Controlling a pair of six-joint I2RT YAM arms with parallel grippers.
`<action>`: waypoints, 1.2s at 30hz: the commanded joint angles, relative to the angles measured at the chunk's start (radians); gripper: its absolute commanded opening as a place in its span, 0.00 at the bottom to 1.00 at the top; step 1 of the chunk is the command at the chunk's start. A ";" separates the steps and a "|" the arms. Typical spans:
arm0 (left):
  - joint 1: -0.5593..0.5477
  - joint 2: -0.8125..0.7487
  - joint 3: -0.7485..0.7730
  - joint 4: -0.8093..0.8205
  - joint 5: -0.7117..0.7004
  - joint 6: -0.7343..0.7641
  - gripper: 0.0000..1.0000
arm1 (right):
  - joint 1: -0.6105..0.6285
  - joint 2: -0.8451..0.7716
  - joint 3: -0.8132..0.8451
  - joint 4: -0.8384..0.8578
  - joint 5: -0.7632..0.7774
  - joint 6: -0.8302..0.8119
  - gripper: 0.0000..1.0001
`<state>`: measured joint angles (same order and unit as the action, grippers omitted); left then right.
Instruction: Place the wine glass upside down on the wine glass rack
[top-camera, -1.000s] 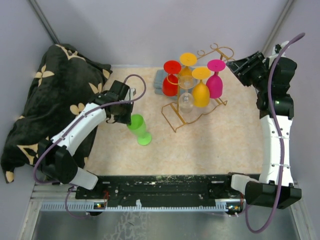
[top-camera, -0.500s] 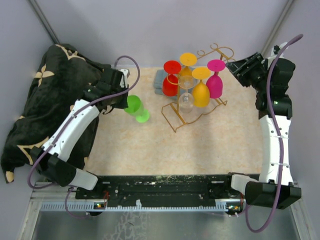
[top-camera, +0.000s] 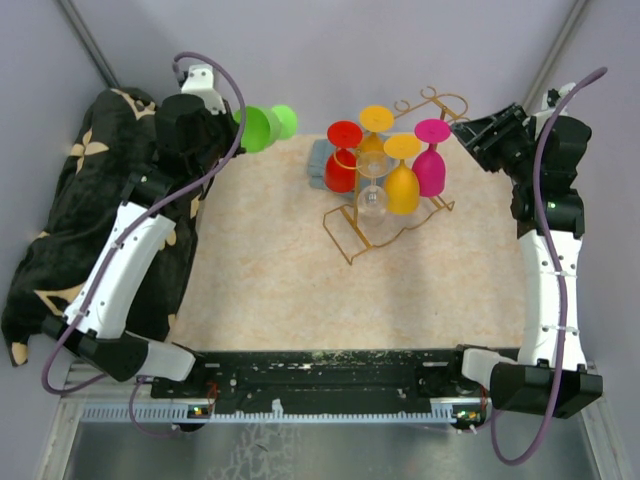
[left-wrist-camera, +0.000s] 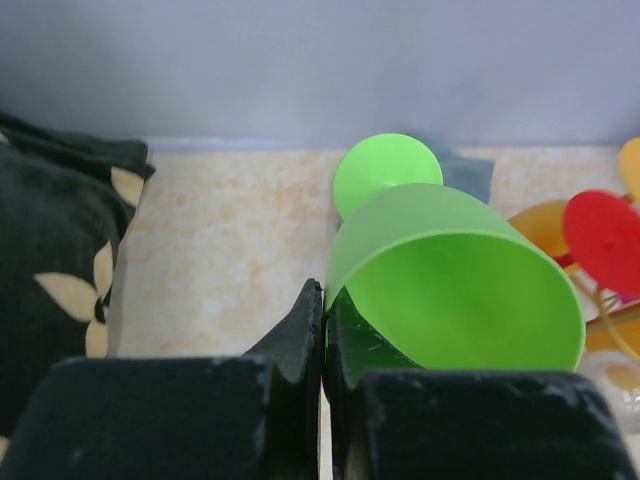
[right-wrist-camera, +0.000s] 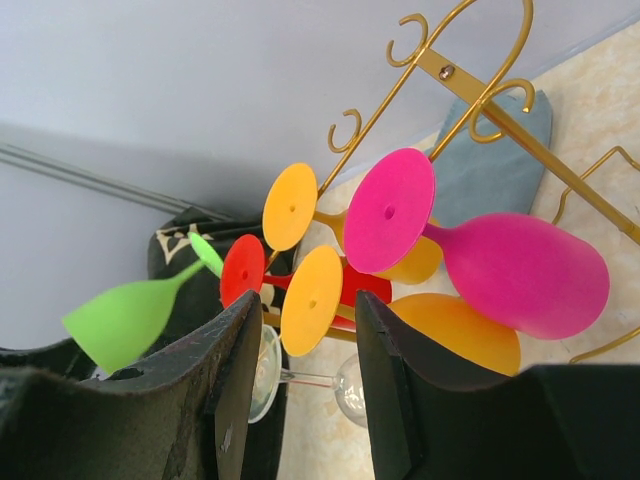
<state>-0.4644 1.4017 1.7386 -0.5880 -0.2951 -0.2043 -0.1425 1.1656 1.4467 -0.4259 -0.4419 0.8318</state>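
Observation:
My left gripper (top-camera: 230, 130) is shut on the rim of a green wine glass (top-camera: 257, 128), held in the air at the back left with its foot pointing right. In the left wrist view, the pads (left-wrist-camera: 312, 325) pinch the wall of the green wine glass (left-wrist-camera: 450, 285). The gold wine glass rack (top-camera: 337, 237) stands at the back centre with red (top-camera: 343, 158), two orange and pink (top-camera: 432, 160) glasses hanging upside down, plus a clear one (top-camera: 372, 200). My right gripper (top-camera: 470, 135) is open and empty, right of the rack (right-wrist-camera: 447, 72).
A dark blanket with a pale flower print (top-camera: 90, 200) is heaped along the left side, under my left arm. A grey-blue cloth (top-camera: 318, 160) lies behind the rack. Grey walls close in the back and both sides.
My left arm has lifted the green glass off the mat and swung it up and back to the left corner. The right arm has not moved.

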 joint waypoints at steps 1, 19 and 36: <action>-0.003 -0.058 -0.006 0.299 0.061 -0.013 0.00 | -0.005 -0.033 -0.002 0.078 -0.010 0.006 0.43; 0.066 0.011 -0.100 0.999 0.962 -0.542 0.00 | -0.005 -0.044 -0.079 0.292 -0.141 0.072 0.43; 0.090 0.248 -0.053 1.713 1.303 -1.250 0.00 | -0.005 0.057 -0.218 1.141 -0.474 0.560 0.44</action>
<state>-0.3832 1.6157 1.6283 0.8623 0.9398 -1.2240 -0.1425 1.1950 1.2243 0.3401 -0.8108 1.2137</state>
